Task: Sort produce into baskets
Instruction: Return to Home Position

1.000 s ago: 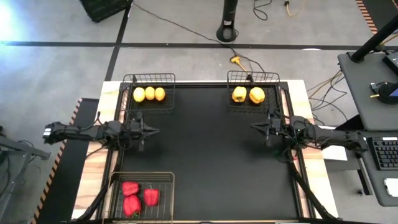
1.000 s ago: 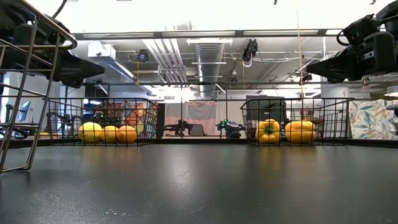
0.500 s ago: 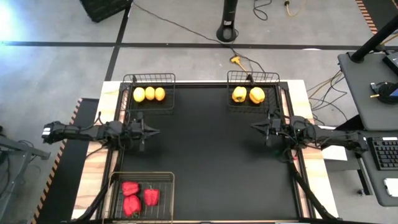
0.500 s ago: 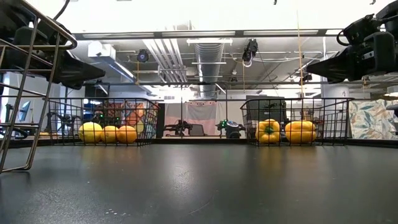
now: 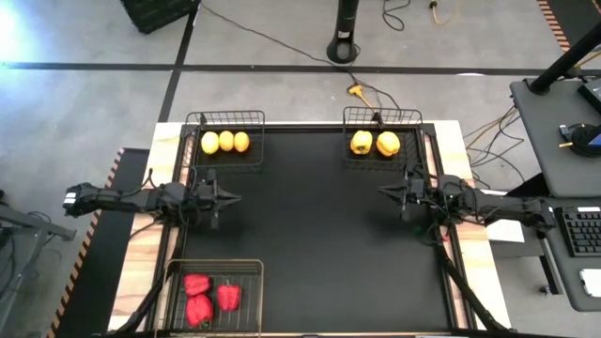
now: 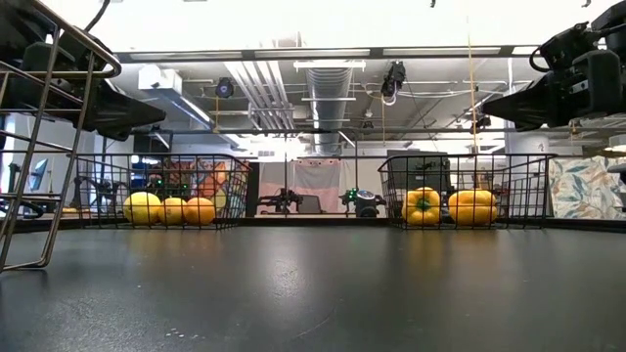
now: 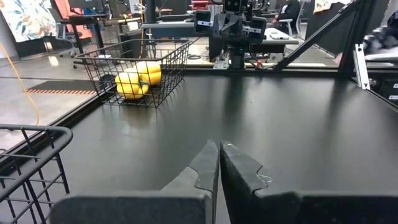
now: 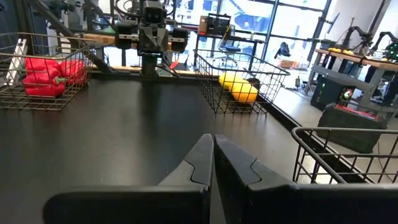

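High view: we hold left gripper (image 5: 233,197) & right gripper (image 5: 383,192) clenched, empty. Produce all in baskets (image 5: 224,115): citrus (image 5: 225,142) & red peppers (image 5: 208,297) either side of left, yellow peppers (image 5: 375,143) by right. Sorting looks done; nxt: settle home.

The wide middle of the black tabletop (image 5: 310,235) is open from side to side. Three corners are taken: the far-left basket (image 5: 223,115), the far-right basket (image 5: 382,110) and the near-left basket (image 5: 214,263). The left gripper (image 5: 235,197) and right gripper (image 5: 383,192) stick in from the side edges, jaws pressed together. The near-right corner is free.
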